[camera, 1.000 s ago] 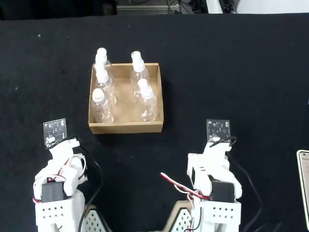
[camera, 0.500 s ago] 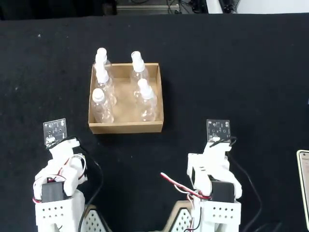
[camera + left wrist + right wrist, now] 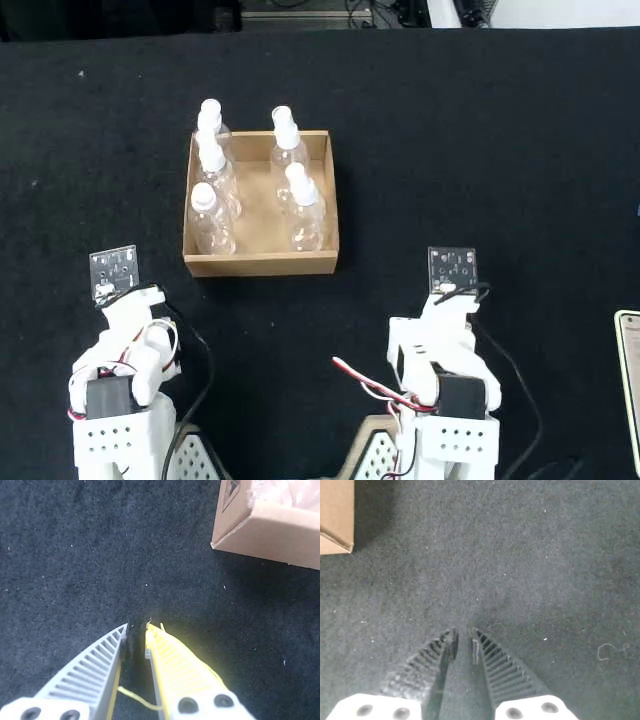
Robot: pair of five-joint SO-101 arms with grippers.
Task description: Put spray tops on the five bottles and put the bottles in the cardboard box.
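Note:
The cardboard box [image 3: 262, 263] stands on the black table, left of centre. Inside it stand several clear bottles with white tops, among them one at the back left [image 3: 210, 122], one at the front left [image 3: 207, 220] and one at the front right [image 3: 303, 208]. Both arms sit folded at the near edge, the left arm [image 3: 125, 340] and the right arm [image 3: 445, 345], well short of the box. My left gripper [image 3: 136, 627] is shut with nothing in it, just above the cloth. My right gripper [image 3: 464, 632] is shut too, holding nothing.
A box corner [image 3: 270, 525] lies ahead of the left gripper, and another box corner [image 3: 335, 515] is off to the side of the right one. A flat white-edged object [image 3: 630, 385] lies at the table's right edge. Black cloth [image 3: 480, 150] covers the table.

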